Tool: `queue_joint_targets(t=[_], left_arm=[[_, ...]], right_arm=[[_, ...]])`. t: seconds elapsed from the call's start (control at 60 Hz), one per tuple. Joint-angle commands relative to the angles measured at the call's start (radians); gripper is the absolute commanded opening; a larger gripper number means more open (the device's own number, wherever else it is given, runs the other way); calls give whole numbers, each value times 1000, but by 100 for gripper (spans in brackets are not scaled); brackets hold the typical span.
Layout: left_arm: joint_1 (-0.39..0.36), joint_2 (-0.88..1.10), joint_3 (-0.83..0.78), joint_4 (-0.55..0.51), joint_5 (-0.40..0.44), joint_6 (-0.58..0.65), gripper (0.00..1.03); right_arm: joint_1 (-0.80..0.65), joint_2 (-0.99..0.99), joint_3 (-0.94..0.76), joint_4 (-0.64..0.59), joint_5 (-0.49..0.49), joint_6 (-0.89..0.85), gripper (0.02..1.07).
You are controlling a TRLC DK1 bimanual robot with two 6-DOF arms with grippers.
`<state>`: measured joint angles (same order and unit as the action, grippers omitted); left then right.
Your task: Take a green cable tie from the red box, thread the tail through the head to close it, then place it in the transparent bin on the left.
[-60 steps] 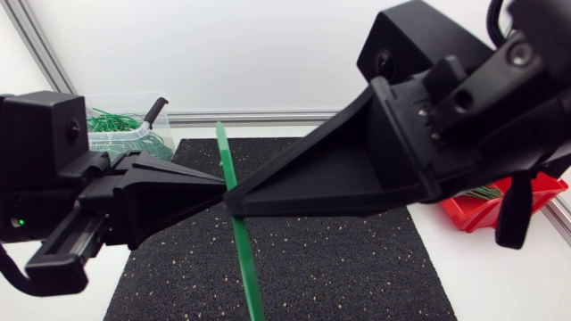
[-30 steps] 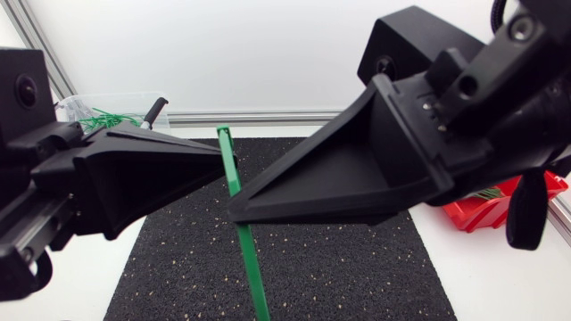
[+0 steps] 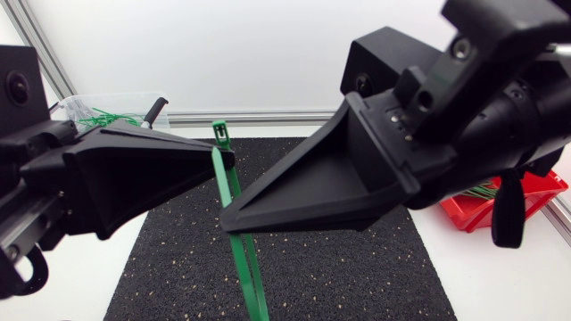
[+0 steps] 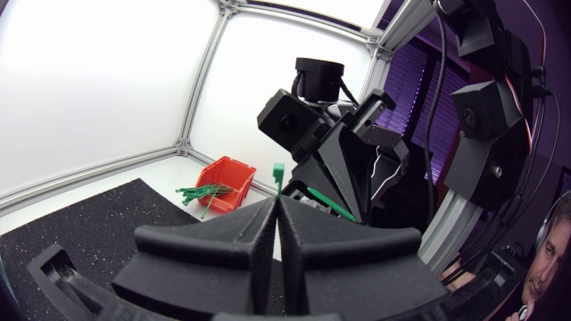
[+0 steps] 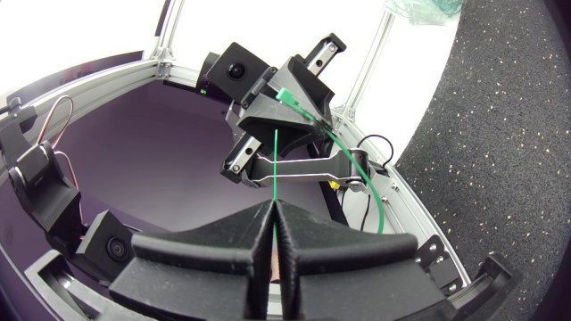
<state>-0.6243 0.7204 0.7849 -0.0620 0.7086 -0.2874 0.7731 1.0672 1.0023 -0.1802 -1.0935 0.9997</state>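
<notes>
Fingers on both my arms pinch the green cable tie above the black mat: left gripper just under its head (right gripper lower).

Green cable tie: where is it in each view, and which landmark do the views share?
Head view: green cable tie stands mid-picture, held by left end effector and right end effector.
Left wrist view: its head sticks out ahead of the fingertips.
Right wrist view: its strap runs ahead from the fingertips.
Shared landmark: black mat.

Bright, diffuse white light, soft shadows, fisheye-curved wrist-view edges.
</notes>
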Motion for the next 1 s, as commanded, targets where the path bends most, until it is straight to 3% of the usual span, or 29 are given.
queue_joint_targets(t=[0.0, 0.367, 0.983], left_arm=[[-9, -3, 13, 19, 6, -27, 4], [5, -6, -33, 5, 19, -136, 4], [43, -24, -69, -29, 19, -170, 4]], right_arm=[[8, 16, -7, -2, -6, 31, 8], [8, 45, 12, 1, -17, 66, 8], [-58, 85, -5, -4, -88, 85, 8]])
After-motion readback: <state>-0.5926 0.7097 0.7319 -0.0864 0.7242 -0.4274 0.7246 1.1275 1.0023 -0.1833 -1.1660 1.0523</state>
